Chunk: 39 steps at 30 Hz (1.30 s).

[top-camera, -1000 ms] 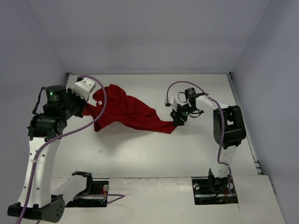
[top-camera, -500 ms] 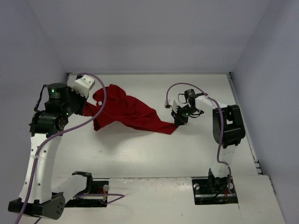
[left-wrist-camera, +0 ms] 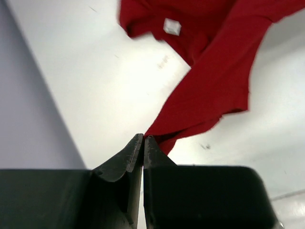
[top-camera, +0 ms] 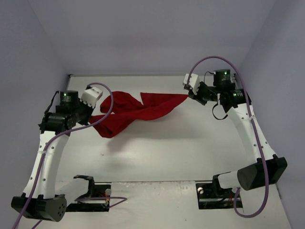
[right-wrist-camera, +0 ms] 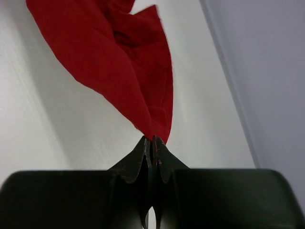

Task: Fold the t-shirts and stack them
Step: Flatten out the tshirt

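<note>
**A:** What has moved in the last second?

**B:** The right arm (top-camera: 248, 129) has swung up and toward the back of the table (top-camera: 167, 152), taking its end of the t-shirt (top-camera: 138, 110) along. The left arm (top-camera: 45, 152) has dropped a little. The cloth's right end has risen.

**A:** Where is the shirt now?

**B:** It is strung between the two arms over the far half of the table and sags in the middle. In the top view it runs from the left gripper (top-camera: 93, 117) at the left across to the right gripper (top-camera: 187, 96) near the table's back edge.

**A:** Are both claws holding it?

**B:** Yes. In the left wrist view the dark fingers (left-wrist-camera: 119, 167) are pressed together on a corner of red cloth, which fans away from the tips. In the right wrist view that claw is squeezed tight on a pointed fold of the shirt.

**A:** Is the tag visible?

**B:** A small white neck tag (left-wrist-camera: 172, 26) shows at the collar in the left wrist view, well away from the fingertips.

**A:** Does any of the cloth touch the table?

**B:** I can't tell for the lowest fold.
</note>
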{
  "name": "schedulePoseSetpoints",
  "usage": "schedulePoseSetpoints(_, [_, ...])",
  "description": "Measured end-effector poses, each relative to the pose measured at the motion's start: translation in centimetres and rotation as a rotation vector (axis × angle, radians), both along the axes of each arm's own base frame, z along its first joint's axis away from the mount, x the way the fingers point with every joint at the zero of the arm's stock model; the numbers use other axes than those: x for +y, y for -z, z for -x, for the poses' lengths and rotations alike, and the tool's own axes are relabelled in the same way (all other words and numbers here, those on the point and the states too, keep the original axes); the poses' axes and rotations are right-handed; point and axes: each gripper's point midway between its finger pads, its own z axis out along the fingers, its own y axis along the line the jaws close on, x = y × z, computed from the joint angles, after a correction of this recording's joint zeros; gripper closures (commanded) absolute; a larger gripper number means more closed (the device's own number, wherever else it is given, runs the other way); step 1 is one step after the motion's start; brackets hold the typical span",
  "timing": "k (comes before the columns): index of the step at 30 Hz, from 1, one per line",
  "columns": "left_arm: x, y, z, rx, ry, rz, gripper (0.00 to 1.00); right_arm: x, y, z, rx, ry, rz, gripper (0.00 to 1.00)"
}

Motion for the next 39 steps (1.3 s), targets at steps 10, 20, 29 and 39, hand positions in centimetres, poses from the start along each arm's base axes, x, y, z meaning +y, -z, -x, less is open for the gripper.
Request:
schedulePoseSetpoints(10, [-1.5, 1.2, 1.3, 0.024, 0.091, 0.059, 1.0, -1.2, 4.4, 1.3, 0.138, 0.066, 0.077, 1.0])
schedulePoseSetpoints(20, [1.1, -22.7, 4.7, -0.711, -0.056, 0.096, 1.0, -4.3, -15.5, 2.2, -0.354, 0.299, -0.131, 1.0])
schedulePoseSetpoints(29, [2.4, -27.5, 5.2, -0.874, -0.126, 0.102, 1.0, -7.2, -27.0, 6.2, -0.682, 0.463, -0.344, 1.0])
schedulePoseSetpoints(39, [2.3, -29.8, 3.0, -0.941, -0.132, 0.114, 1.0, -8.0, -28.1, 4.5, -0.754, 0.529, -0.411, 1.0])
